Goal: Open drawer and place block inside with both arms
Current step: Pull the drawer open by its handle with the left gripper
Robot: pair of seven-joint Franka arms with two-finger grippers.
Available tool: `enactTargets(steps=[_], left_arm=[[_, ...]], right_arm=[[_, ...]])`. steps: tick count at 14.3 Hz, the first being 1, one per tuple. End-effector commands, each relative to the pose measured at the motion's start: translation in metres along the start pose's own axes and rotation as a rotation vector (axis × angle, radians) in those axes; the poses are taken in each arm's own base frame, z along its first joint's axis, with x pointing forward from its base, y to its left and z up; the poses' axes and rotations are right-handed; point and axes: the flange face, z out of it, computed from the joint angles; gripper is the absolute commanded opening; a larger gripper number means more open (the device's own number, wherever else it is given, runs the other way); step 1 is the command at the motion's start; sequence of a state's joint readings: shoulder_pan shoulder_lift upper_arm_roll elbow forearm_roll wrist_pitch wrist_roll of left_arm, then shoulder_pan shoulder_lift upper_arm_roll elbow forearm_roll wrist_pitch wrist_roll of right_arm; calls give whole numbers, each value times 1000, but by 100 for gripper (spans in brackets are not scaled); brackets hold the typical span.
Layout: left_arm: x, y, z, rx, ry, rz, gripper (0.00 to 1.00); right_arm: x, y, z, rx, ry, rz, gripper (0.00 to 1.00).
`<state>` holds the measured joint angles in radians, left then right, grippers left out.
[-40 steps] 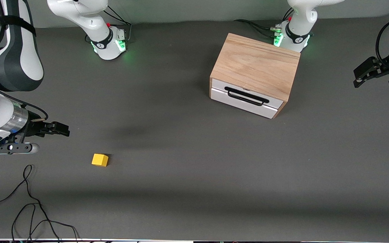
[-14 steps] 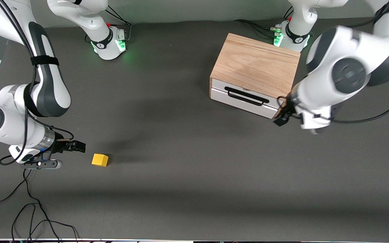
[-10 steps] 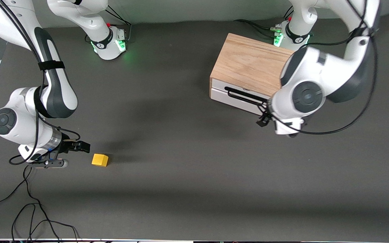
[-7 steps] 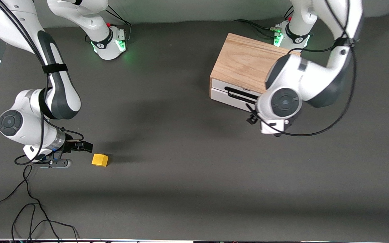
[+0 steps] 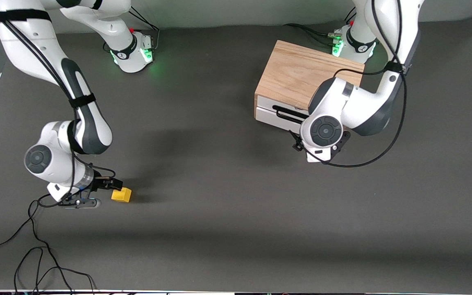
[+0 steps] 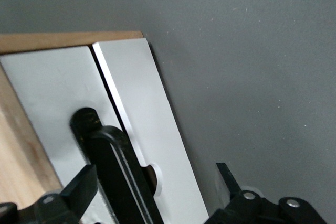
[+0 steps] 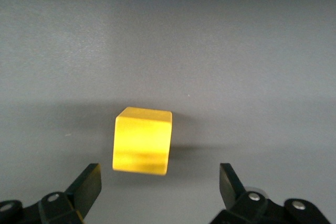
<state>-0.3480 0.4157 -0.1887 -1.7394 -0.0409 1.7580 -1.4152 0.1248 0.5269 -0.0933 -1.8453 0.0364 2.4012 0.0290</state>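
The yellow block (image 5: pixel 121 195) lies on the dark table toward the right arm's end. My right gripper (image 5: pixel 114 184) is still above it and open. In the right wrist view the block (image 7: pixel 143 140) sits just ahead of the open gripper (image 7: pixel 160 182), not between the fingers. The light-wood cabinet (image 5: pixel 301 76) stands near the left arm's base, and its white drawer (image 5: pixel 269 117) is shut. My left gripper (image 5: pixel 298 143) is in front of the drawer, mostly hidden under the wrist. In the left wrist view the gripper (image 6: pixel 155 187) is open, with the black handle (image 6: pixel 118 166) between its fingers.
Loose black cables (image 5: pixel 35 246) lie on the table near the front camera at the right arm's end. The green-lit arm bases (image 5: pixel 131 51) stand along the table's edge farthest from the front camera. A cable (image 5: pixel 383 147) loops from the left arm beside the cabinet.
The right gripper has moved down and in toward the block. The left arm has swung in from the table's end and brought its gripper to the drawer handle. The block and the drawer have not moved.
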Motion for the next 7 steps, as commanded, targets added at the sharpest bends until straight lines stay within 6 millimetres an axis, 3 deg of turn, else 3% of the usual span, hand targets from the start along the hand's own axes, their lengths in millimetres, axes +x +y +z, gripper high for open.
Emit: enactTargets(steps=[1, 7], left_arm=[[-7, 5, 9, -9, 0, -26, 100], [-4, 14, 37, 40, -14, -26, 100]], right_arm=[[0, -13, 13, 9, 20, 11, 100], [-2, -13, 23, 29, 7, 36, 100]])
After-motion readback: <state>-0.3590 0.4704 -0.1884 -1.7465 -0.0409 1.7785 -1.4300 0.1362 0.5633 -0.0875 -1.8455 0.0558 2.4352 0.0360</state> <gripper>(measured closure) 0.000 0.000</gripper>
